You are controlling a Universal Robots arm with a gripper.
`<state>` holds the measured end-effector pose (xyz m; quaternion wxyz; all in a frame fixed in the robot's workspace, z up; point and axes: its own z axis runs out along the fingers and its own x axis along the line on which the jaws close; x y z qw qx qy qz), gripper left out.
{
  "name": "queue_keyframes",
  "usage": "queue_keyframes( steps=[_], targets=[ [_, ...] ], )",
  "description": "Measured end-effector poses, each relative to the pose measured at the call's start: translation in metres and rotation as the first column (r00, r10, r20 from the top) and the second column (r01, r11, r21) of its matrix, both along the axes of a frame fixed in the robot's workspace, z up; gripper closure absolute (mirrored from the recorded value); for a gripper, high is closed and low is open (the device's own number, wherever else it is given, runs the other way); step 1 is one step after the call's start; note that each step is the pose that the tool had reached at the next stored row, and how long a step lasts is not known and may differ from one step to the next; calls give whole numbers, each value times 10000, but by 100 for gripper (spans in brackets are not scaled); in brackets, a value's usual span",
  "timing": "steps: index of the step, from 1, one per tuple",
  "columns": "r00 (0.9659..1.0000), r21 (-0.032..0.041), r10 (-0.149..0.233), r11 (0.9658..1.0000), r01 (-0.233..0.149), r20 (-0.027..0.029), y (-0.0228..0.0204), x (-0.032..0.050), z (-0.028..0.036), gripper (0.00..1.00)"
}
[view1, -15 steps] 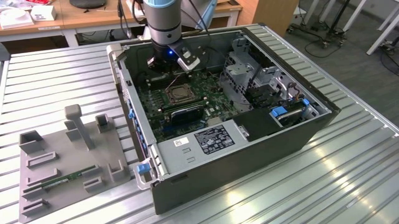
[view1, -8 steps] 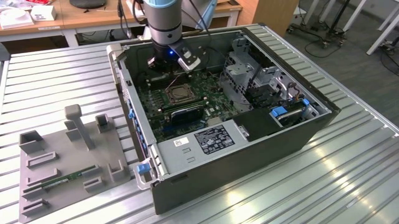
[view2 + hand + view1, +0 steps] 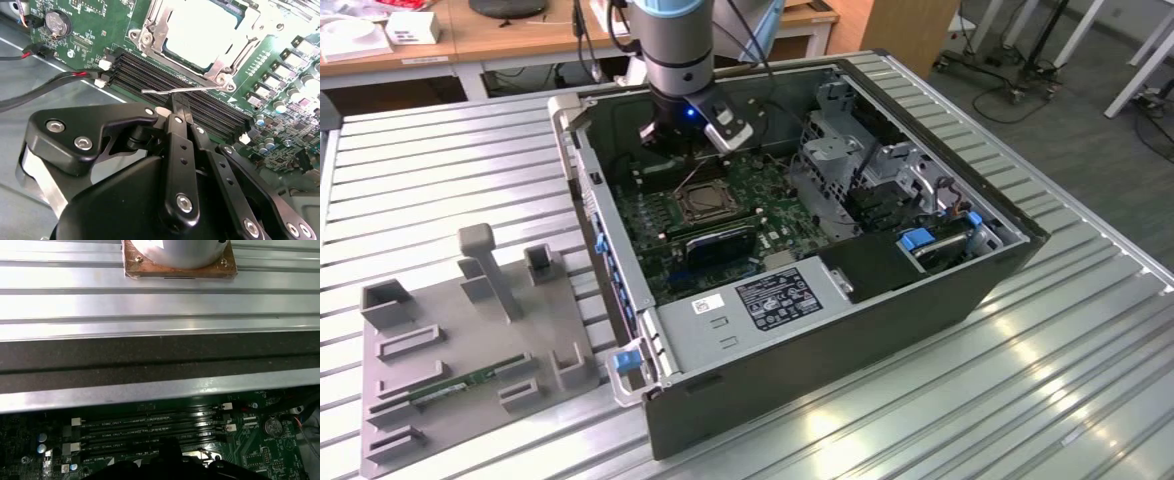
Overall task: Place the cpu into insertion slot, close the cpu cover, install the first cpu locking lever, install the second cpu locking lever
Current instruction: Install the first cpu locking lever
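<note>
The cpu [image 3: 200,27] lies flat in its socket on the green motherboard, pale face up. The cpu cover [image 3: 150,32] is folded down around it as a silvery frame. A thin wire locking lever [image 3: 200,89] runs along the socket's edge over the memory slots, its free end sticking out. My gripper [image 3: 178,102] is shut, its black fingertips right at this lever's middle and apparently touching it. In the exterior view the gripper [image 3: 683,160] hangs inside the open computer case just behind the socket [image 3: 698,203].
Black memory slots [image 3: 165,82] lie under the fingertips. A coin battery [image 3: 56,22] and red-black cables [image 3: 50,82] are nearby. The case wall [image 3: 150,355] stands close behind. A drive cage [image 3: 854,160] and power supply [image 3: 761,300] crowd the case. A grey fixture [image 3: 467,340] holds a green memory stick [image 3: 464,384].
</note>
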<state>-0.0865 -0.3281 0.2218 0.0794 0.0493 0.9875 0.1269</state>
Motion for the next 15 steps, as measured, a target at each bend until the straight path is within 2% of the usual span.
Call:
queue_keyframes(
  steps=[5, 15],
  targets=[
    [10000, -1, 0, 10000, 0, -1, -35, 0, 0, 89],
    [10000, 18, 0, 10000, 0, -1, -38, 33, -16, 89]
  ],
)
